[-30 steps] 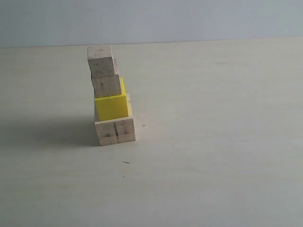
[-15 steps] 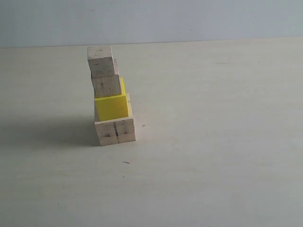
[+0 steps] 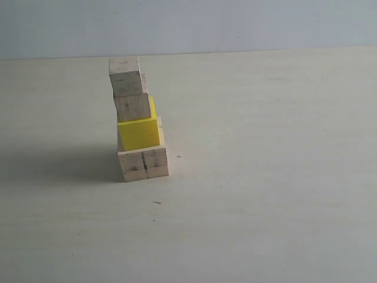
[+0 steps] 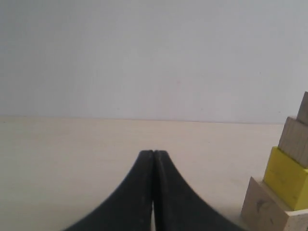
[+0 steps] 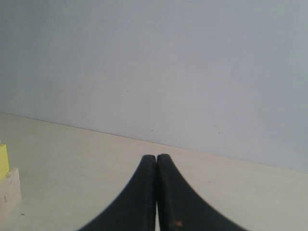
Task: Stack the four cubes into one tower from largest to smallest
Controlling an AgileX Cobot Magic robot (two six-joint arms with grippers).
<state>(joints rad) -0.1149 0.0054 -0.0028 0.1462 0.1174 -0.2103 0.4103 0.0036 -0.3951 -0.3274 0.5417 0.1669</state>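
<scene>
Only obstacle was the tower [image 3: 136,121], four tiers high, standing on the table [image 3: 265,177] nearer its far edge. Bare table lay all round it, so every side and the top were open to approach. Upper tiers sat shifted off centre, column uneven. Wall [image 3: 235,23] rose behind the far edge.

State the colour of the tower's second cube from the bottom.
The cube is bright yellow, clearest in the exterior view.

There are four cubes: one yellow cube [image 3: 139,134] and three of pale wood, namely one large cube [image 3: 144,164], one medium cube [image 3: 132,107] and one small cube [image 3: 125,76]. They make one tower [image 3: 135,127] on one bench [image 3: 265,206].
</scene>
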